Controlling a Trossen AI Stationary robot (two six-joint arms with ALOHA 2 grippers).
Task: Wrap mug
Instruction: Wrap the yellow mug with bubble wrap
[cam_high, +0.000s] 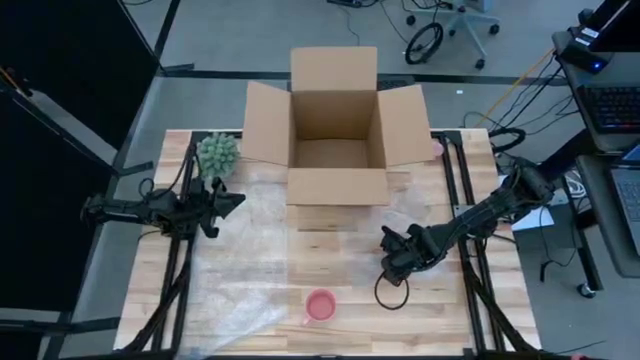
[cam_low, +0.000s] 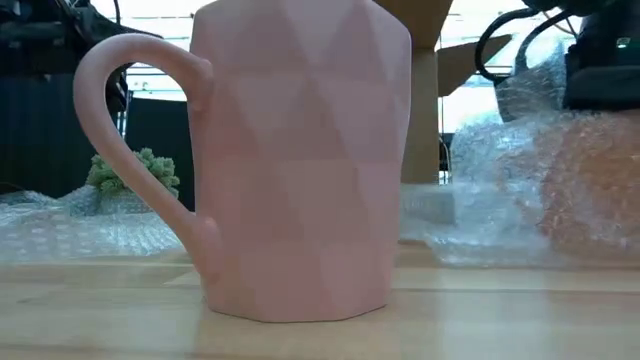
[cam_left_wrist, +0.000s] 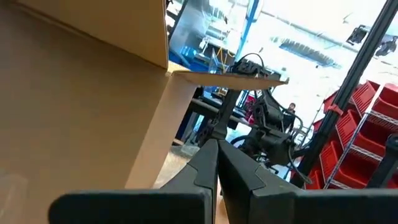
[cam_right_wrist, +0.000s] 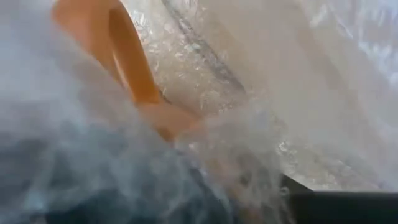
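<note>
On the bench (cam_high: 250, 310) the pink mug (cam_high: 319, 306) stands near, unwrapped; left hand (cam_high: 232, 202) pressed together, right hand (cam_high: 389, 262) unreadable behind bubble wrap (cam_high: 240, 270).

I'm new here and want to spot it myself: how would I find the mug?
Start at the open cardboard box on the wooden table, then look to the opposite edge. The pink mug stands upright there beside clear bubble wrap; it is the only pink, faceted thing with a handle.

Grey floor (cam_high: 250, 30), an office chair (cam_high: 462, 22), red shelving (cam_left_wrist: 379, 124) behind.
</note>
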